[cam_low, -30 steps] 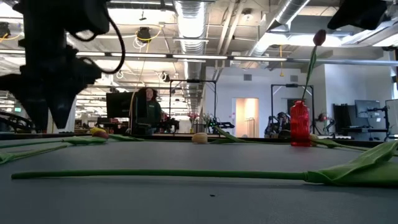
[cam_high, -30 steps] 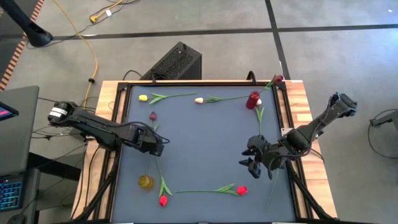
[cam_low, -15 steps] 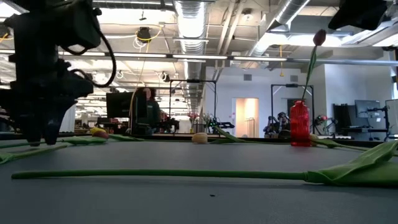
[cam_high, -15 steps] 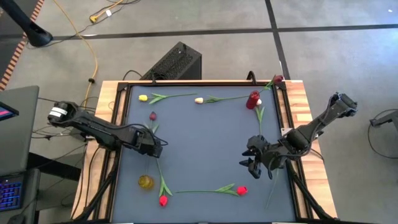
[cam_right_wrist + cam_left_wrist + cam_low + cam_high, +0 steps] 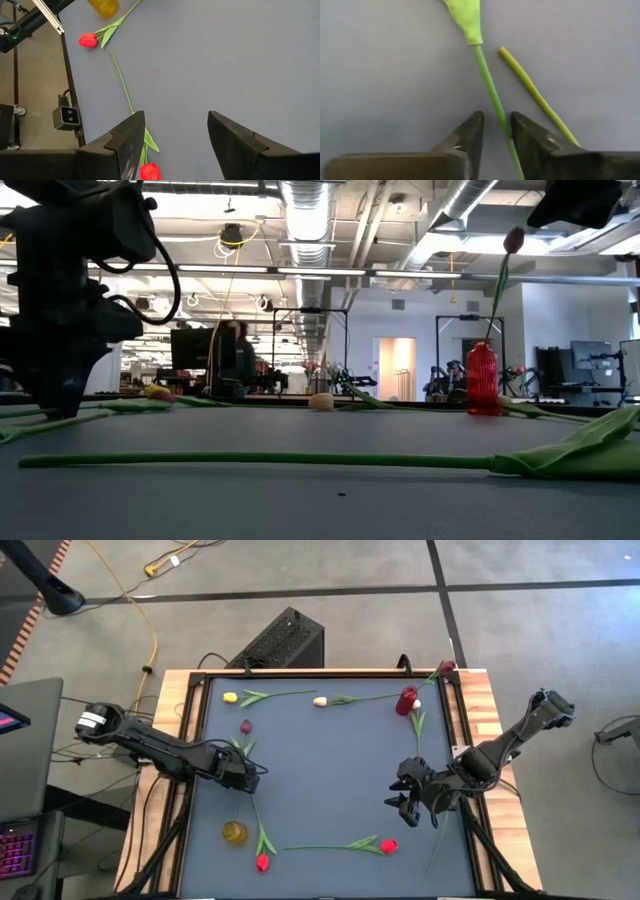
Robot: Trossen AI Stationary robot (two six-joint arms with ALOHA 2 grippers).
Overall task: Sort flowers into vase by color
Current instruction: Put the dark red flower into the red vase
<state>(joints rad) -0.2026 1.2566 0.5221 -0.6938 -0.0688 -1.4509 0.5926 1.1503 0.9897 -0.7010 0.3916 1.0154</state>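
Observation:
A dark red tulip lies at the table's left, its stem running toward the near edge. My left gripper points down at the table over that stem. Its fingers, still slightly open, stand close on either side of the stem, just short of a leaf. The cut end of a second stem lies beside it. Two red tulips lie near the front edge. A yellow vase stands near them. A red vase at the far right holds a dark red tulip. My right gripper hangs open above the right side. My left gripper comes at the stem from above, fingers across it, a narrow gap showing beside the left finger. The stem runs close along the other finger; whether it touches, I cannot tell. The stem lies flat on the table.
A yellow tulip and a cream one lie along the far edge, and a white one lies by the red vase. The middle of the grey table is bare. A black box stands beyond the far edge.
My left gripper has come down onto the table over the stem and its fingers have drawn much closer together. The flowers and my right arm have kept still.

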